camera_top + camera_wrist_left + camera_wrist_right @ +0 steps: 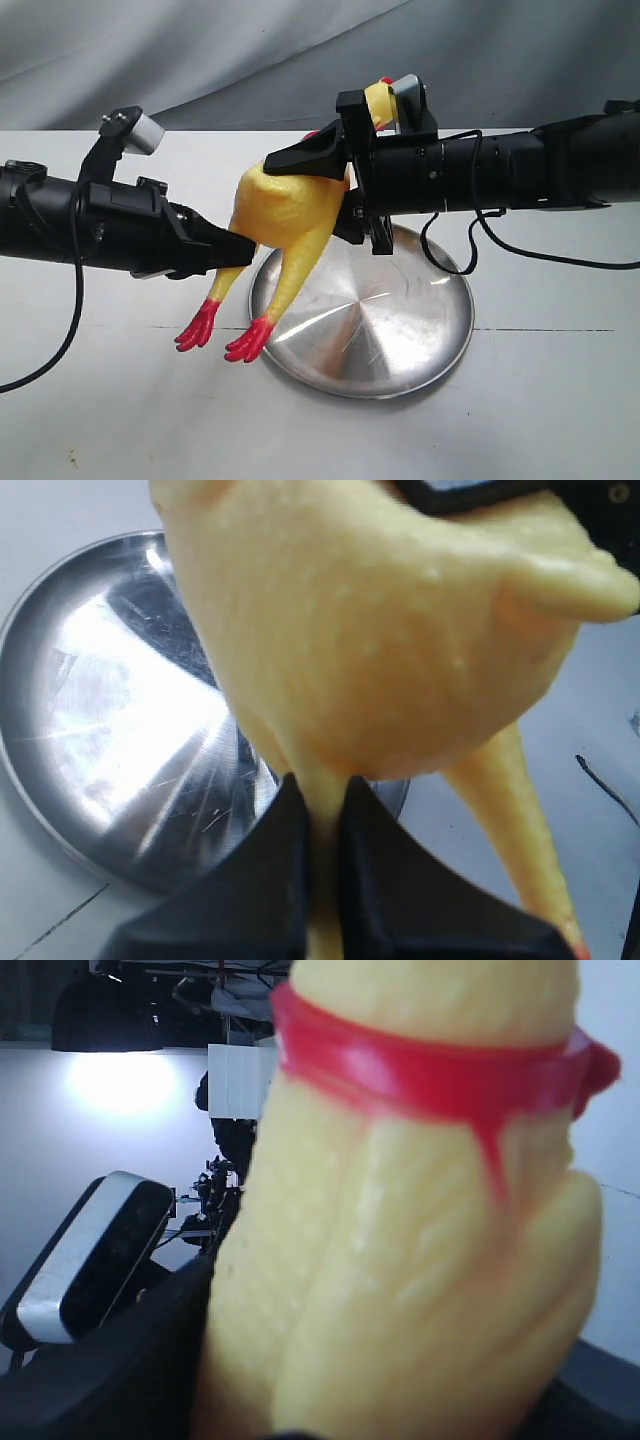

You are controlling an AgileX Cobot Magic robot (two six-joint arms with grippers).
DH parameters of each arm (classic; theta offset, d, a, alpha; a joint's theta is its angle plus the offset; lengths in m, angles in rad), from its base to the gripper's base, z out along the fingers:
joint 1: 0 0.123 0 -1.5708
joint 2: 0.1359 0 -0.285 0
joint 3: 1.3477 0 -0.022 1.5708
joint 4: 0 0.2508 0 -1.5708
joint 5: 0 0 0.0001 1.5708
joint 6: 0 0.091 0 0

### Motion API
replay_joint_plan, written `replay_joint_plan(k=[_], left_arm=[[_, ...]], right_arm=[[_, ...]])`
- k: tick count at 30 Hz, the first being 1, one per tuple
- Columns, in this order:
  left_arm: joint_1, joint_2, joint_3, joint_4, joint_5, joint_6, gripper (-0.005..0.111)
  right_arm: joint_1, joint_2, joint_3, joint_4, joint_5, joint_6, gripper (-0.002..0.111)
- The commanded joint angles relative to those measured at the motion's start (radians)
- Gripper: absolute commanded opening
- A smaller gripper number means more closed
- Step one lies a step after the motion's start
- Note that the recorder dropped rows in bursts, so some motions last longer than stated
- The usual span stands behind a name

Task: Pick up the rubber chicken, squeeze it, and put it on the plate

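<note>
Plainly, rubber chicken (285,215): was off the bench (560,400) and in the air, slung between the two arms, with its head up by the right arm and its red feet (230,335) dangling low.
Place over the plate: its body hung above the left edge of the plate (400,330), touching neither plate nor bench as far as I could see. The feet dangled by the plate's left rim.
Done: the pick-up, by my reckoning, since no part of the toy rested on anything.
In hand: the squeeze, I judged. In the left wrist view a black finger of the other arm pressed into the plump body, and the rubber bulged beside it.
Left to do: lowering it onto the plate and letting go.
Right gripper (305,190): reached in level from the right, fingers clamped on the upper body near the red neck band (420,1055). One finger lay along the top of the body; the other was hidden behind it.
Left gripper (238,252): reached in level from the left, a little lower, its fingers (260,870) closed together on one thin leg just under the body.
Other leg: hung free beside them.
</note>
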Motion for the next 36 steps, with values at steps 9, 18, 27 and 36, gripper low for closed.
replay_joint_plan(k=[9, 18, 27, 36], left_arm=[[-0.005, -0.008, -0.007, -0.013, 0.008, -0.004, 0.000], [-0.005, -0.008, -0.007, -0.013, 0.008, -0.009, 0.000], [-0.005, -0.008, -0.007, -0.013, 0.008, -0.009, 0.000], [-0.005, -0.008, -0.007, -0.013, 0.010, -0.018, 0.000]], right_arm=[[0.000, -0.006, -0.006, 0.003, 0.062, -0.061, 0.000], [0.000, -0.006, -0.006, 0.003, 0.062, -0.063, 0.005], [0.000, -0.006, -0.006, 0.003, -0.008, -0.088, 0.102], [-0.002, -0.006, -0.006, 0.003, 0.006, -0.090, 0.105]])
